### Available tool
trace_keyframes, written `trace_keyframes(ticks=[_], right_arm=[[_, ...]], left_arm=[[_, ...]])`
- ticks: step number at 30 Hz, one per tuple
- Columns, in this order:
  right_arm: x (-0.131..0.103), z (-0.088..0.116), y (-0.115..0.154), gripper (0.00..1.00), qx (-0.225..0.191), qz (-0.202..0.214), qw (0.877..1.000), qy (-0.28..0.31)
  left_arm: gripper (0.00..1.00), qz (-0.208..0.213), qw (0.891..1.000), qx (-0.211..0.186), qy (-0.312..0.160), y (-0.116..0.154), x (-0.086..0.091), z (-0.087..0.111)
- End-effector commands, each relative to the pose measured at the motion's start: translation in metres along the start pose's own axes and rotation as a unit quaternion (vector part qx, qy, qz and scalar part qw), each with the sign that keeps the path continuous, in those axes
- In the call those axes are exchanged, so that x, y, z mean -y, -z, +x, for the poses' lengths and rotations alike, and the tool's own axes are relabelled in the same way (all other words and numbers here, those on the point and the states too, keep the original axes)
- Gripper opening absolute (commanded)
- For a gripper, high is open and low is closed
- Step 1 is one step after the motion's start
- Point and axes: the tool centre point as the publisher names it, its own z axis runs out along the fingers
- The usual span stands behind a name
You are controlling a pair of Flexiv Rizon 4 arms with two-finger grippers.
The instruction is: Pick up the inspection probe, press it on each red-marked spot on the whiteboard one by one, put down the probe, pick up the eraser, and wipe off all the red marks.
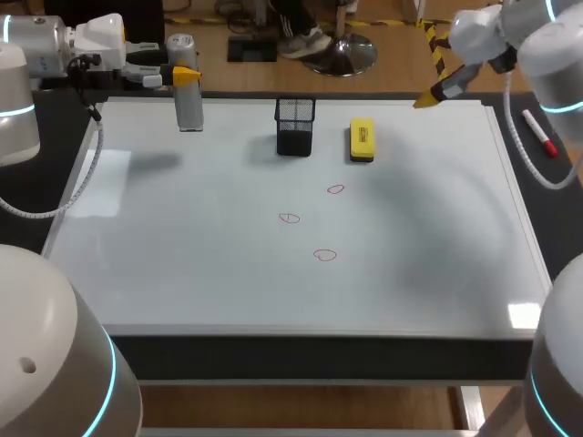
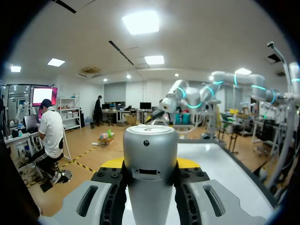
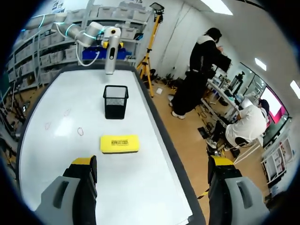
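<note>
As the left pincer (image 2: 150, 165) clamps the probe (image 2: 150, 152), yellow tips (image 2: 114, 162) partly visible.

The whiteboard (image 1: 182, 273) is smooth and glossy, with patches of pale glare across its white surface. The inspection probe (image 1: 190, 109) is a satin silver cylinder, either metal or metal-coloured plastic, and the pen cup (image 1: 295, 126) is matt black wire mesh. The eraser (image 1: 362, 139) has a smooth yellow plastic back over a darker, duller base.

Whiteboard (image 1: 182, 273) open all round the red marks (image 1: 324, 256). Far edge: mesh cup (image 1: 295, 127) and eraser (image 1: 362, 141) close together; probe (image 1: 189, 91) upright far left.
</note>
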Motion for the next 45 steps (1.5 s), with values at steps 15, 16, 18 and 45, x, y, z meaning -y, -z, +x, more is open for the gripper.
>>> trace_keyframes(ticks=[15,16,18,45], right_arm=[[-0.006,-0.009,-0.028,1.00,-0.344,0.364,0.806,0.316],[-0.007,-0.012,-0.025,1.00,-0.329,0.355,0.822,0.301],[-0.007,-0.012,-0.025,1.00,-0.329,0.355,0.822,0.301],[0.009,0.004,-0.052,1.00,-0.370,0.271,0.791,0.405]], left_arm=[[0.00,0.000,1.000,0.001,0.000,0.000,0.001,0.001],[0.00,0.000,1.000,0.001,0.000,0.000,0.001,0.001],[0.00,0.000,1.000,0.001,0.000,0.000,0.001,0.001],[0.00,0.000,1.000,0.001,0.000,0.000,0.001,0.001]])
